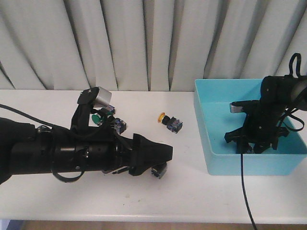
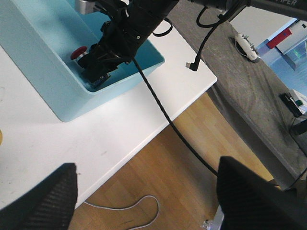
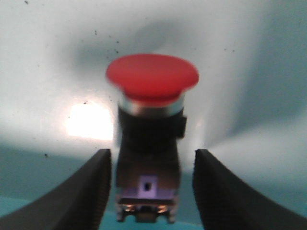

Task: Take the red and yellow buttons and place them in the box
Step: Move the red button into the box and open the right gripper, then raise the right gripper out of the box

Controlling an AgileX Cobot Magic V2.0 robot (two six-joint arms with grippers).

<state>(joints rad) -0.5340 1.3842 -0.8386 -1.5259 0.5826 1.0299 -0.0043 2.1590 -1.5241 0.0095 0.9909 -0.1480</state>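
A: Down inside the large turquoise plastic box (image 1: 211,143), the right gripper (image 1: 245,147) is hanging low, and its black ribbed fingers (image 3: 86,191) are standing apart on either side of a red mushroom-capped push button (image 3: 151,79) with a black-grey body.

B: Are they gripping it?

A: No, the jaws are released; gaps are showing on both sides of the button's body, and it is lying on the blue floor of the box.

B: And the other side?

A: Over the white table (image 1: 192,191), the left gripper (image 1: 160,167) is reaching forward, spread wide and holding nothing. A small grey-blue part is showing right by its tip.

B: Anything waiting out there?

A: A yellow-capped button (image 1: 169,120) is lying on its side between the left arm and the box, clear of both. Green-capped switches (image 1: 98,118) are sitting behind the left arm.
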